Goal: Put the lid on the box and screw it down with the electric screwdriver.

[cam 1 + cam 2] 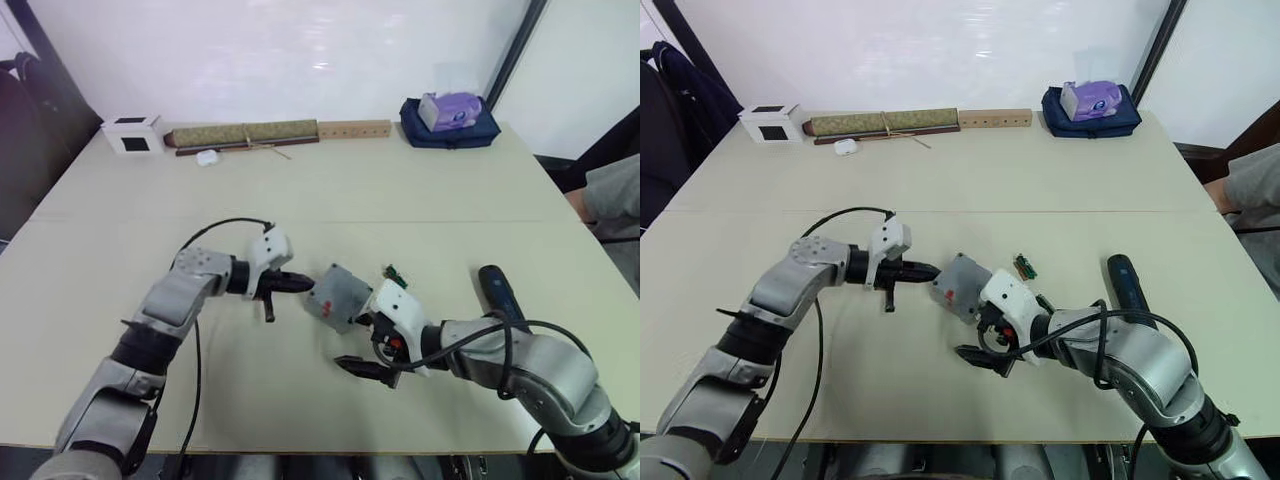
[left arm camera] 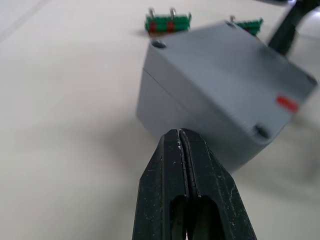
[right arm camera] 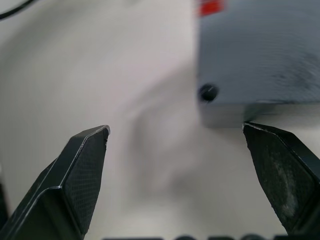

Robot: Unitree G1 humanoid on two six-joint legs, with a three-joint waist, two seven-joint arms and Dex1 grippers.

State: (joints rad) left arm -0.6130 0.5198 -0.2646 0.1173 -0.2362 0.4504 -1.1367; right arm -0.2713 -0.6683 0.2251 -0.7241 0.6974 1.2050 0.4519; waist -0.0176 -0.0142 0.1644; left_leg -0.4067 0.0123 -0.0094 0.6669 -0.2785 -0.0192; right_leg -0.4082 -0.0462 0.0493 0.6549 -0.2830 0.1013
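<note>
Two hands are recorded at the box (image 1: pixel 958 288), one on each side. Left hand (image 1: pixel 297 284): fingers (image 2: pixel 186 200) pressed together on nothing, tips held against the box's wall, apparently to steady it. Right hand (image 1: pixel 985 358): spread wide, empty, just beside the box's near corner. Lid (image 2: pixel 235 75): already seated on the box, red mark uppermost, corner holes unfilled. Electric screwdriver (image 1: pixel 499 292): laid on the table (image 1: pixel 400 190) beyond the right arm, not yet taken up. Two green strips (image 1: pixel 395 271) are noted just behind the box.
</note>
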